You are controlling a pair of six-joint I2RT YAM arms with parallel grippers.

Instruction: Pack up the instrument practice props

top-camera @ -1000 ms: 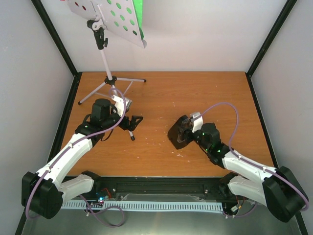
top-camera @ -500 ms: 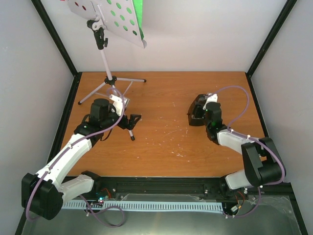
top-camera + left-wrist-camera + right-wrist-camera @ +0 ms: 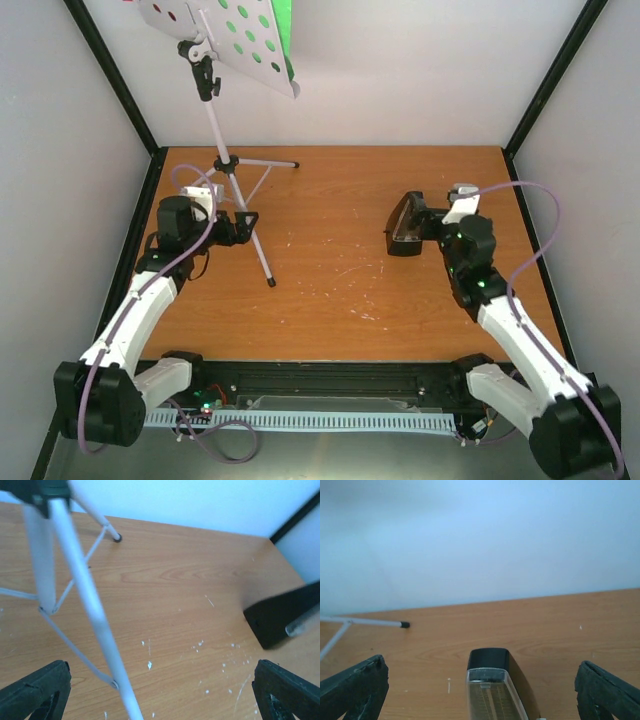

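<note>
Near, left-centre of overhead frame: left gripper (image 3: 243, 222), jaws spread wide, nothing held. Front leg of music stand (image 3: 225, 150) crosses its gap in wrist view, nearer left finger; contact cannot be told.
Right-centre: right gripper (image 3: 432, 216), jaws released wide. metronome (image 3: 404, 226) stands on table (image 3: 330, 190) just beyond, centred between fingers, clear of both.
White scuffs (image 3: 352, 270) on wood between arms.
Farther, upper left: tripod hub, rear legs splayed.
Top edge: perforated desk (image 3: 235, 45) tilted, green sheets (image 3: 283, 30) behind its right side.
</note>
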